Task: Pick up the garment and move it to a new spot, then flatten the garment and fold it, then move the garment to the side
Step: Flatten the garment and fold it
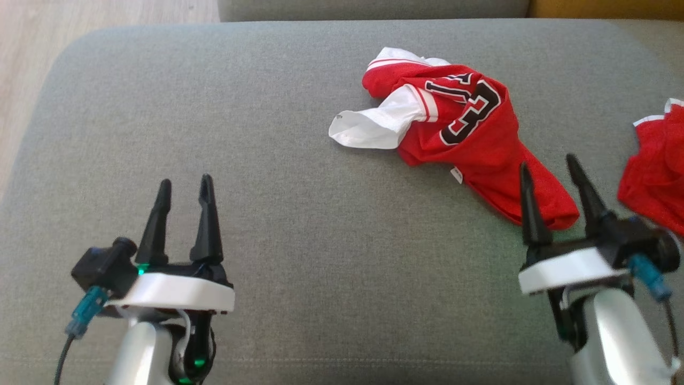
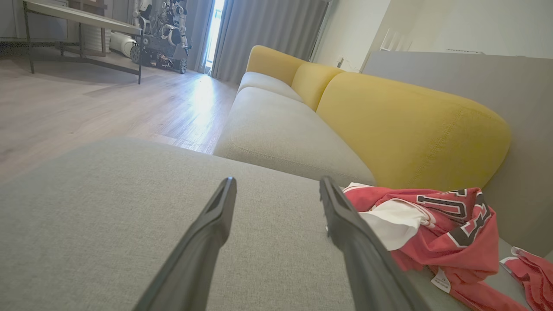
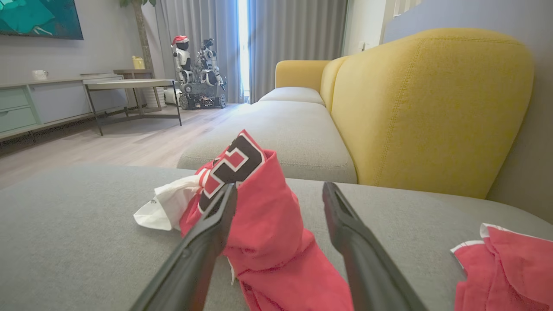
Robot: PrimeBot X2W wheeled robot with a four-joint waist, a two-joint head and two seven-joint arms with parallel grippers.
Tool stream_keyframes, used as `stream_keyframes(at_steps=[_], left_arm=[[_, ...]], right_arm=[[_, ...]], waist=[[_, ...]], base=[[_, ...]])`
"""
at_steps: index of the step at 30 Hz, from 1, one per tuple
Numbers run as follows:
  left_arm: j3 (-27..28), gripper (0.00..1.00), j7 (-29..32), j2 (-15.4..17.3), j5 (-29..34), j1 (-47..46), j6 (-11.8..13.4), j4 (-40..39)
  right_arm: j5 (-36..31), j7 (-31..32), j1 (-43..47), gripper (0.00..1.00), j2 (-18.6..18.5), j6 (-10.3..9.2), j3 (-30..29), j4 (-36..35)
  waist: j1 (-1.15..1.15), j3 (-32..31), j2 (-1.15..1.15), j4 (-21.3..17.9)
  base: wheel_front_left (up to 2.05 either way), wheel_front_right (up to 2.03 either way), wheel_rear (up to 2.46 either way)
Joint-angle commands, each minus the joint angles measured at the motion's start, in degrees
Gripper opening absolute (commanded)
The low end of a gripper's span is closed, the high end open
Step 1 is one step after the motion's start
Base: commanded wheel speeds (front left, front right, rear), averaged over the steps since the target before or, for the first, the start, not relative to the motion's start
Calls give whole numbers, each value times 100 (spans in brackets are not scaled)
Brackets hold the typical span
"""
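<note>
From the head camera, the red jersey [image 1: 470, 133] lay crumpled on the grey cushion [image 1: 267, 160], towards its far right part, with a white sleeve sticking out to the left and a black number facing up. The left hand [image 1: 186, 181] hovered wide apart over bare cushion, well away from the jersey and holding nothing. The right hand [image 1: 548, 161] was spread just as wide above the jersey's near end; I could not tell whether it touched the cloth. A second red garment [image 1: 654, 171] sat at the right edge.

Through the left wrist camera, the left hand was spread wide over plain cushion, the jersey off to its right, before a yellow backrest [image 2: 410, 129].

Through the right wrist camera, the jersey lay heaped between the wide-spread right hand, ungripped, beyond it a wooden floor [image 3: 129, 142].
</note>
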Motion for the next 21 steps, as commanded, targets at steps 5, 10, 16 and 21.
stream_keyframes(at_steps=[5, 10, 16, 21], left_arm=[[-34, 100, -29, 22, -61, -335, 30, -161], [-184, 100, -29, 22, -125, -486, 58, -151], [-380, 100, -29, 22, -239, -625, 134, -115], [-526, 100, -29, 22, -345, -711, 178, -117]], right_arm=[[239, 397, -984, 100, -282, -4, 322, -35], [506, 782, -1654, 100, -626, -4, 448, 215], [855, 1232, -2347, 100, -1003, -4, 1371, 440], [742, 1454, -2710, 100, -1452, -4, 2581, 600]], waist=[[0, 223, 0, 108], [0, 457, 0, 274], [0, 714, 0, 574], [0, 876, 0, 801]], base=[[0, 0, 0], [0, 0, 0], [0, 0, 0], [0, 0, 0]])
